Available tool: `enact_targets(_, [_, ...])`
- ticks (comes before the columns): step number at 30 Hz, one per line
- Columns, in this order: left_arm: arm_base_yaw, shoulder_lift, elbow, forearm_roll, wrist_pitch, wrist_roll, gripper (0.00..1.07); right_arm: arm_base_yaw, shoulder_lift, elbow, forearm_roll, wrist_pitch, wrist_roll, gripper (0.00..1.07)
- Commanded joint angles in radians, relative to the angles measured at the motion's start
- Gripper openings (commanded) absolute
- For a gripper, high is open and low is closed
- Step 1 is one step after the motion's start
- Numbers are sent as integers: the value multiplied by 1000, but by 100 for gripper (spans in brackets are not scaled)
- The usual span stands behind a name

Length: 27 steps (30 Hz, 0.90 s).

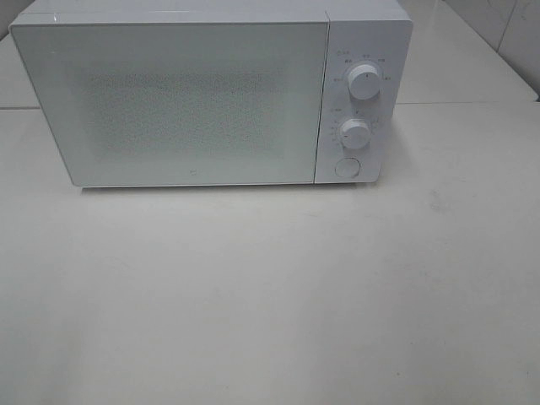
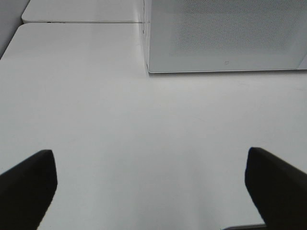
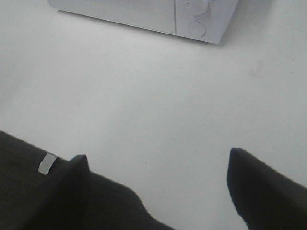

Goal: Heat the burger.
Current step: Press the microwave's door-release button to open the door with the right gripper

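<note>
**Mia:** Closest to us is the bare white table [image 1: 270,337]. It fills the whole lower half of the high picture.

**Ben:** And the robot's hands?

**Mia:** The left gripper [image 2: 149,160] is spread wide with nothing in it. The right gripper [image 3: 158,158] is apart too, and empty. Neither shows in the high picture.

**Ben:** Where's the burger?

**Mia:** I can't see it anywhere. The microwave [image 1: 169,101] sits in the upper part of the frame with its door closed. The dotted window is too cloudy to look through.

**Ben:** What could go wrong?

**Mia:** Going left to right, the door is big. I think it could swing out and bump an arm waiting in front. On the right, the top knob [image 1: 364,82], the lower knob [image 1: 355,133] and the round button [image 1: 347,167] sit close together. A finger could hit the wrong one. A hard push could slide the oven back.

**Ben:** Any room to move?

**Mia:** Lots in front. A line where two tables meet shows at the far left and far right, beside the oven.
</note>
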Motion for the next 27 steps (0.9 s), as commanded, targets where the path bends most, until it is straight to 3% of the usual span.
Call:
enact_targets(1, [-2,-16,3,-3,-11,1,100,-54,-51,28,-5,-4,1,76])
enact_targets(7, [-2,-16,3,-3,-11,1,100,-200,-171,119,-4,-56,0,76])
enact_targets(13, [-2,-16,3,-3,-11,1,100,-300,-231,121,-1,-58,-4,76])
enact_targets(27, [-2,-16,3,-3,-11,1,100,-341,-377,145,-54,14,-31,76])
